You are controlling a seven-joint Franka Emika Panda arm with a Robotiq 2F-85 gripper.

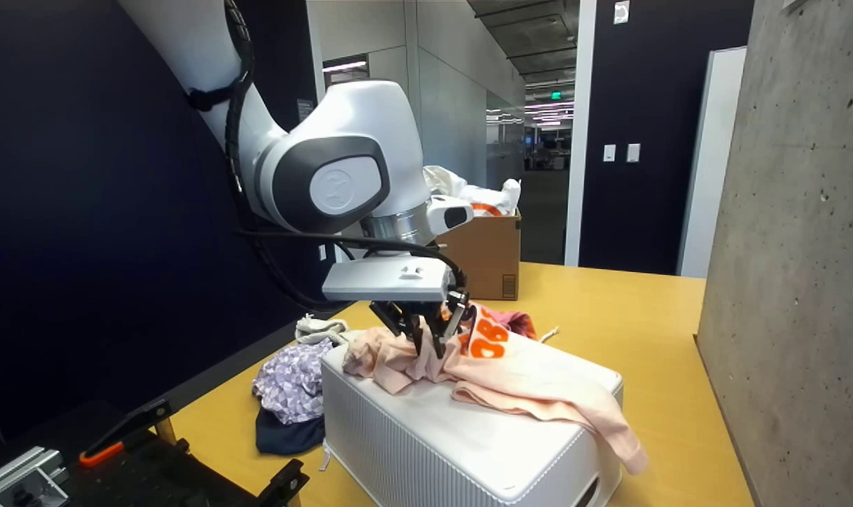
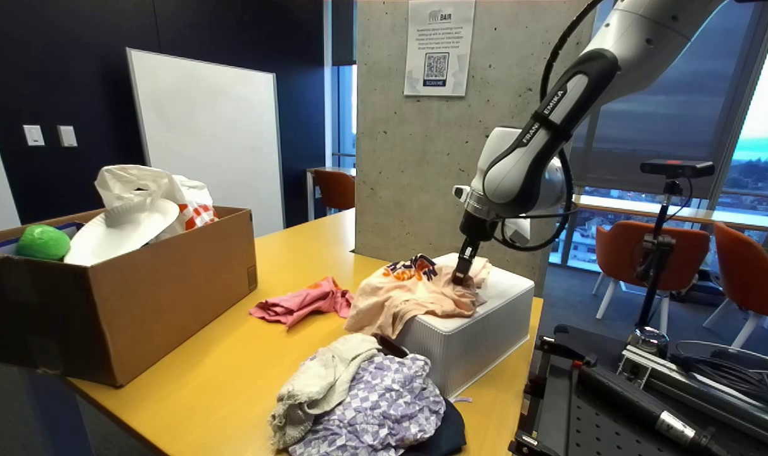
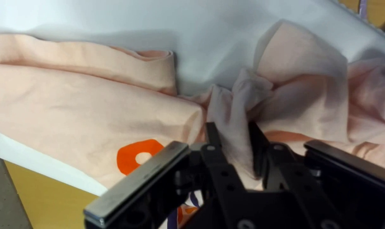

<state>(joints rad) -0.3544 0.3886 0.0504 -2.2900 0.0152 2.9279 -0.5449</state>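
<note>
White arm (image 1: 336, 179) slants down to a downturned tool (image 3: 231, 125), jaws nearly together, pinching a peach garment (image 1: 514, 377).

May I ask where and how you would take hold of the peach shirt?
I'd pinch the raised fold of the peach shirt atop the white box, from above, straddling it with the hand: cloth bunches into a ridge there, while the part beside the orange print lies flatter and likely offers less grip.
</note>
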